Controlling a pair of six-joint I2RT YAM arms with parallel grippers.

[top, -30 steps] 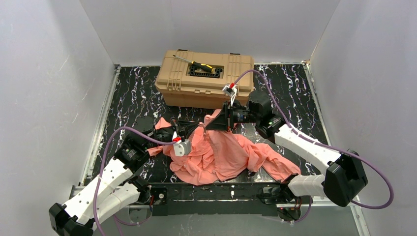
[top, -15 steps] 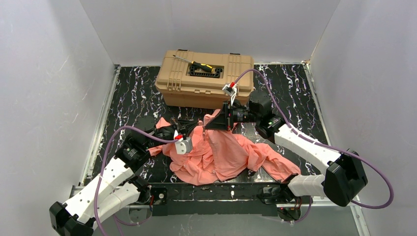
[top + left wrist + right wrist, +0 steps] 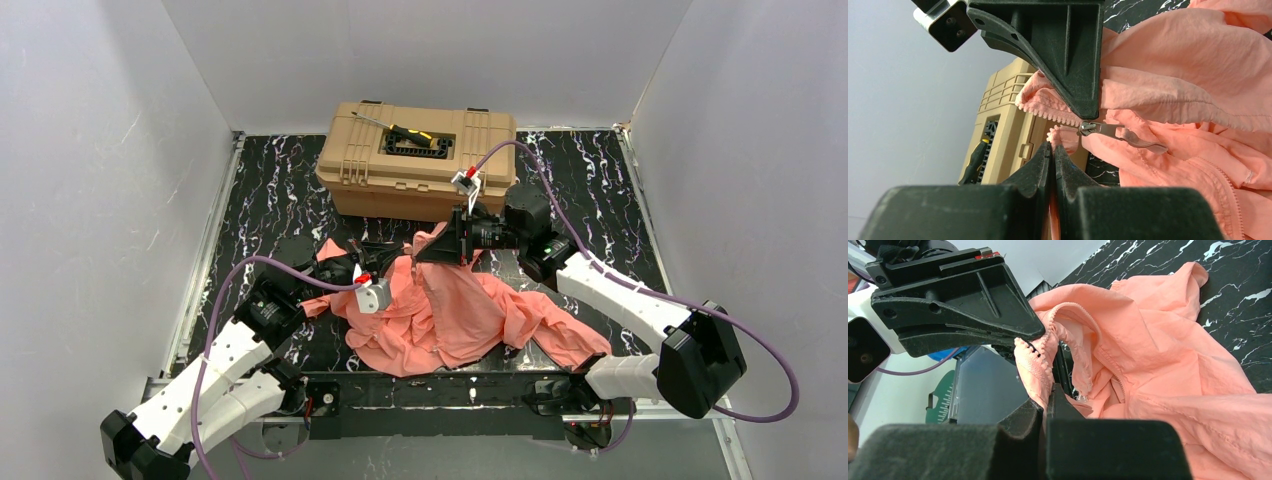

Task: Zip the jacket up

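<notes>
- The jacket (image 3: 450, 315) is lying crumpled on the table (image 3: 600, 190) between the two arms, just in front of the tan toolbox (image 3: 415, 160). Its zipper edges are being held up off the heap.
- The left gripper (image 3: 1052, 150) is pinching one toothed zipper edge, its jaws closed down on the thin pink fabric.
- The right gripper (image 3: 1050, 395) is doing likewise on the other edge, jaws tight on the tape.
- The two grippers are hanging tip to tip.
- The zipper slider (image 3: 1091, 128) is sitting on the right gripper's edge, just beside its finger, with the pull tab (image 3: 1143, 145) trailing away.
- To my eye they are working at mating the two ends. The left gripper's free end is needing to go straight into the slider, with both tapes parallel and taut.
- Small, slow moves are looking wise here. The fabric is flimsy, and I'm guessing it could slip from a pinch or bunch in the slider.
</notes>
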